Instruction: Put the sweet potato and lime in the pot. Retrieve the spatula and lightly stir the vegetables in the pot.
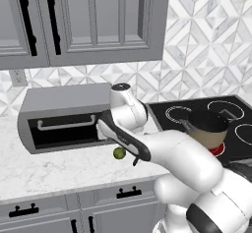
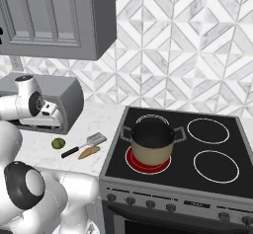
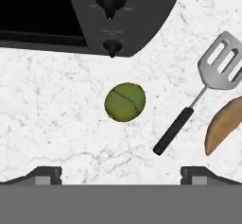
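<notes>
The lime (image 3: 125, 102), round and yellow-green, lies on the white marble counter straight ahead of my gripper (image 3: 122, 173). The gripper is open wide, its two dark tips far apart with nothing between them, and it hovers above the lime. Right of the lime lies the spatula (image 3: 173, 130), its slotted silver head toward the stove. The orange-brown sweet potato (image 3: 222, 126) rests beside the spatula. From the base I see the lime (image 2: 59, 143), spatula (image 2: 86, 145) and sweet potato (image 2: 89, 152) left of the stove. The tan pot (image 2: 151, 141) stands on the front left burner, which glows red.
A grey toaster oven (image 1: 64, 119) with a closed dark front stands on the counter just behind the lime. The black stove (image 2: 212, 149) lies to the right. Grey wall cabinets (image 1: 88, 20) hang overhead. My white arm (image 1: 172, 153) reaches across the counter's front.
</notes>
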Motion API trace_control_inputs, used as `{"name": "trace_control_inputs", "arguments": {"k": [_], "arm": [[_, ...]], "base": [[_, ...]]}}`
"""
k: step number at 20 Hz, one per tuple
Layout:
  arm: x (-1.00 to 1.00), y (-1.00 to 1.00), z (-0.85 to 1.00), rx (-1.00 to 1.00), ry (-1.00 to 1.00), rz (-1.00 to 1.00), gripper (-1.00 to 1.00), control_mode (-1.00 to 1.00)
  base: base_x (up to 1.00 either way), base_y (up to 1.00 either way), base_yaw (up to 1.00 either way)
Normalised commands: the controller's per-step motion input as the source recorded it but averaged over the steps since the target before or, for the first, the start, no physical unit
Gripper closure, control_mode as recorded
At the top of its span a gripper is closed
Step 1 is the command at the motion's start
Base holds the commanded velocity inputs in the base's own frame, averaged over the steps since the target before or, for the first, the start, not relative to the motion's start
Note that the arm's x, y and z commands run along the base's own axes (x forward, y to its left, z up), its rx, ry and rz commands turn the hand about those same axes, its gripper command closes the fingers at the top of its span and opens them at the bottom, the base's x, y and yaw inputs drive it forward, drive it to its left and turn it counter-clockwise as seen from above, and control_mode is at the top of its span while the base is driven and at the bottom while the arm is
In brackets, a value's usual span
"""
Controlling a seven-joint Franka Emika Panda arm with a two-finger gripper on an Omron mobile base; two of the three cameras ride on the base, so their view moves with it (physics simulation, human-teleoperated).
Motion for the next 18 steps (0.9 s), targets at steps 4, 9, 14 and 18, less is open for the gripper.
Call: {"name": "trace_control_inputs", "arguments": {"k": [4,9,14,18], "arm": [[0.22,0.18,-0.59,0.0,0.01,0.0,-1.0,-1.0],[0.25,0.07,-0.46,-0.04,0.0,-0.02,-1.0,-1.0],[0.2,0.0,-0.33,-0.05,0.0,-0.05,-1.0,-1.0],[0.24,0.0,-0.24,-0.01,0.02,-0.07,-1.0,-1.0]], "base": [[0.0,0.0,0.0],[0.0,0.0,0.0],[0.0,0.0,0.0],[0.0,0.0,0.0]]}}
